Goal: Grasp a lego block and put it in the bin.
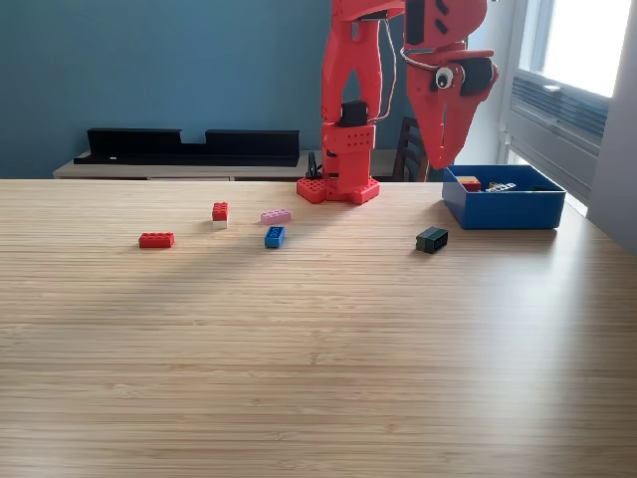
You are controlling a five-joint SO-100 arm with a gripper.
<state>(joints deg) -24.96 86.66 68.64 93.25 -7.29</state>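
Five lego blocks lie on the wooden table: a red one [155, 240], a red one stacked on white [220, 212], a pink one [276, 215], a blue one [274, 237] and a dark green one [431, 239]. The blue bin [503, 209] stands at the exterior view's right with several small pieces inside, among them a red-orange one [470, 183]. My gripper [443, 161] hangs pointing down, just left of the bin's left wall and well above the dark green block. Its jaws look closed together with nothing between them.
The red arm base [338, 189] sits at the table's far edge. Behind it are a dark chair back [411, 149] and a low sideboard with black trays [189, 146]. A window and wall unit [562, 105] lie beyond the bin.
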